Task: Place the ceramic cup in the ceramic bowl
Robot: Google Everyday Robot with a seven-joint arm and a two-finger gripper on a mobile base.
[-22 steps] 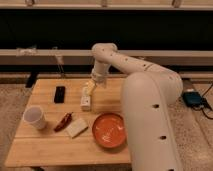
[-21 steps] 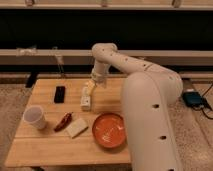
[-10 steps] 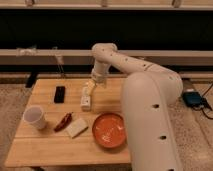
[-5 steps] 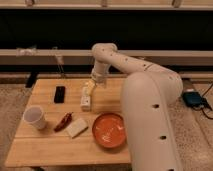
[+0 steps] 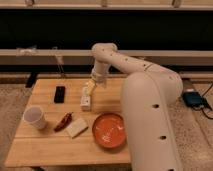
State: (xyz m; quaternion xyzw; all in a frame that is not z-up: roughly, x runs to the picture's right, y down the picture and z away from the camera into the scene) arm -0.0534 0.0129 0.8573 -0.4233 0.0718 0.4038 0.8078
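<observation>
The white ceramic cup (image 5: 35, 117) stands upright near the left edge of the wooden table (image 5: 55, 150). The orange-red ceramic bowl (image 5: 109, 130) sits at the table's front right, partly behind my white arm. My gripper (image 5: 91, 88) hangs over the back middle of the table, just above a pale object (image 5: 86, 101). It is far from the cup and behind the bowl.
A red chili pepper (image 5: 64, 121) and a flat white block (image 5: 76, 128) lie between cup and bowl. A black device (image 5: 59, 94) lies at the back left. My large arm (image 5: 150, 115) covers the table's right side. A dark wall with rails runs behind.
</observation>
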